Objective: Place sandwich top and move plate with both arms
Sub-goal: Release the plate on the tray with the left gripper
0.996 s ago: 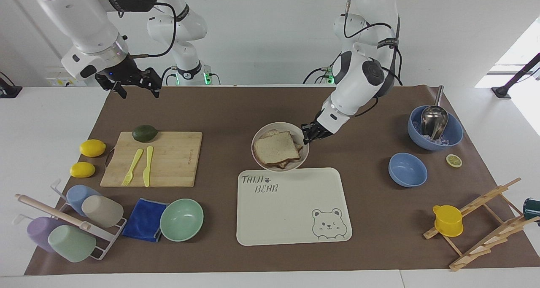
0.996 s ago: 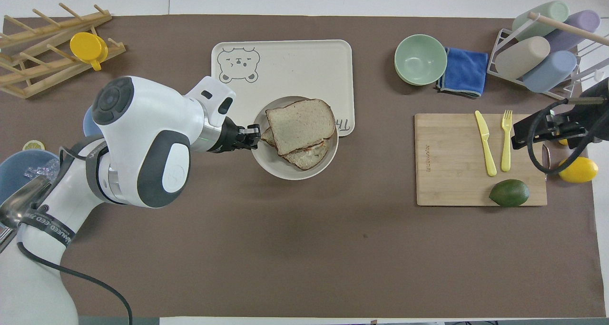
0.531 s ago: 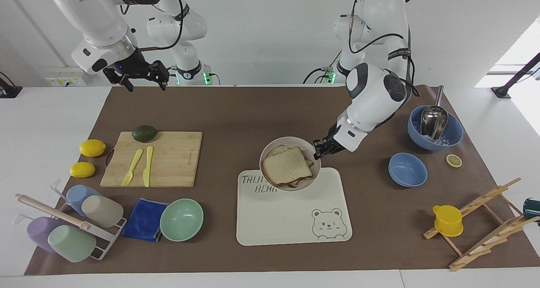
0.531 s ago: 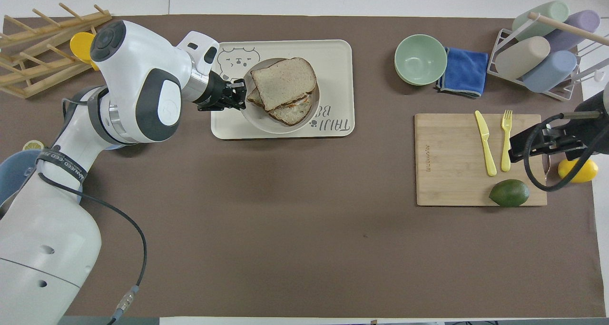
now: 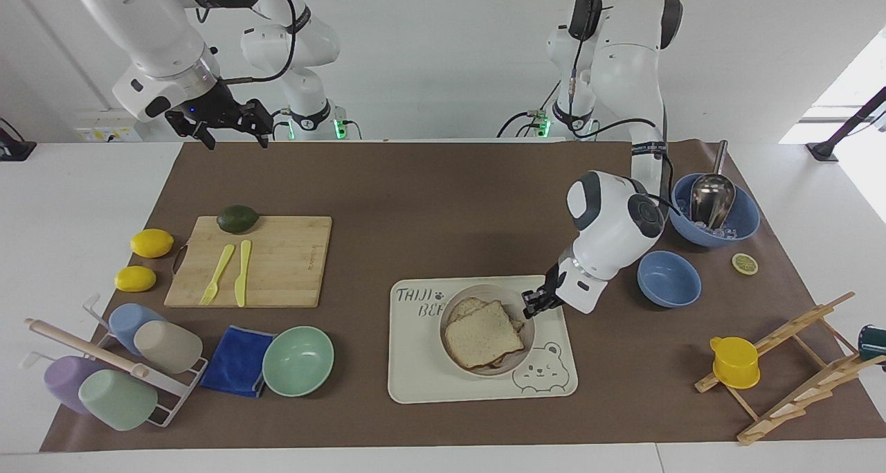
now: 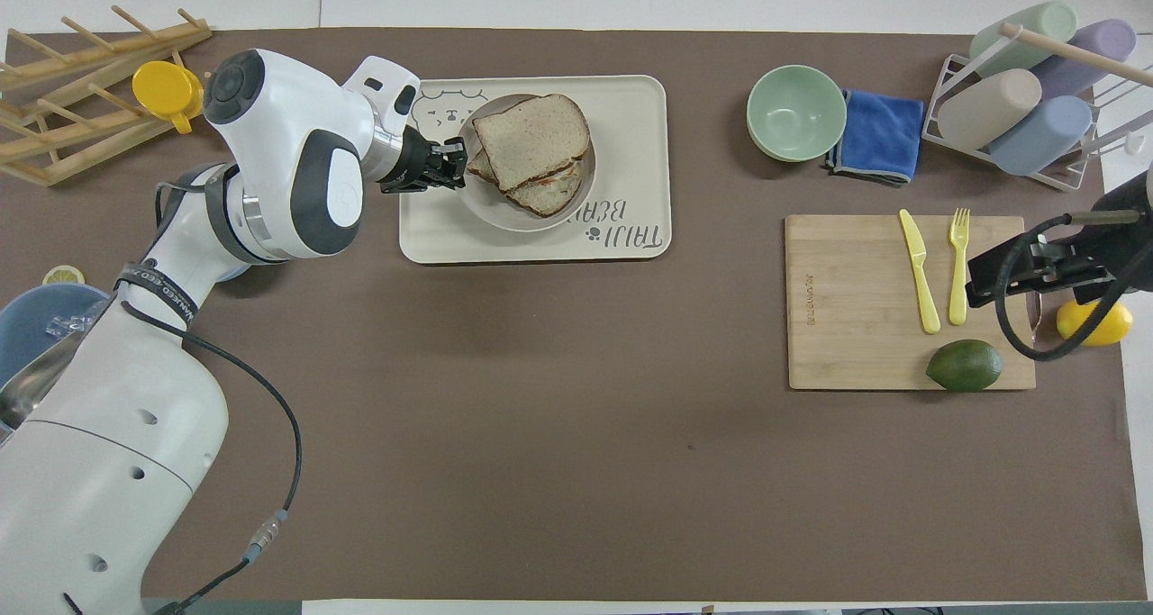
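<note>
The sandwich top is a light brown bread slice lying on the other sandwich layers in the small cream plate. It also shows in the overhead view, as does the plate. My left gripper is shut on the plate's rim at the left arm's side, seen from above too. The plate is over the cream bear tray; I cannot tell whether it rests on it. My right gripper is open and empty, raised over the cutting board at the right arm's end, and waits.
A cutting board holds an avocado, fork and knife. Two lemons, a mint bowl, a blue cloth and a cup rack lie toward the right arm's end. Two blue bowls and a wooden rack lie toward the left arm's end.
My left gripper has carried the plate with the sandwich away from the robots, from the bare mat to over the tray. The right gripper stays in place.
</note>
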Controlling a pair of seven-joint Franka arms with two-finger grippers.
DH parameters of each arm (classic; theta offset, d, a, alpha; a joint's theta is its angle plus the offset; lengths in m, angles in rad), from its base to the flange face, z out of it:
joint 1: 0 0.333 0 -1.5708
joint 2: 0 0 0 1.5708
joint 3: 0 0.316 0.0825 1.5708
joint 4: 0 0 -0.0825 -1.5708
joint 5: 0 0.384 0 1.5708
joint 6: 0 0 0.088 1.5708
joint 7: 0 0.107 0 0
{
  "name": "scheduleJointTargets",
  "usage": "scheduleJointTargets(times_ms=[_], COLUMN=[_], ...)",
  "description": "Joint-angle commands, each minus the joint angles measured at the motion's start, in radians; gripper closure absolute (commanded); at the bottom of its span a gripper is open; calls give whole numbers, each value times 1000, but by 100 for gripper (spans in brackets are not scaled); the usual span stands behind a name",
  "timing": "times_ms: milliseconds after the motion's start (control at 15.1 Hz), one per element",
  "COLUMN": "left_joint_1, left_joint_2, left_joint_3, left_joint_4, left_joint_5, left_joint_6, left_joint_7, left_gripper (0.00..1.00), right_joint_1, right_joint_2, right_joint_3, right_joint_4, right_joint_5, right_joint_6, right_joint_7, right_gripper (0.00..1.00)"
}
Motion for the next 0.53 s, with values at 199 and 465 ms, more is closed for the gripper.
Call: scheduleJointTargets(times_ms=[199,465], left_joint_1=[-7,7], left_joint_2=[-17,-28], left_joint_3=[3,8], left_joint_4=[-30,-9], left_joint_5=[-11,11], left_joint_6=[39,18], left_joint_7=[48,45], left_gripper=[0,0], right_joint_1=[-8,-8], right_joint_2=[-21,-22], right_joint_3=[4,5], right_joint_4=[-27,-27], right_joint_5=[-5,-5], right_joint_6=[11,11], right_joint_7=[-21,-21], right_gripper=[0,0])
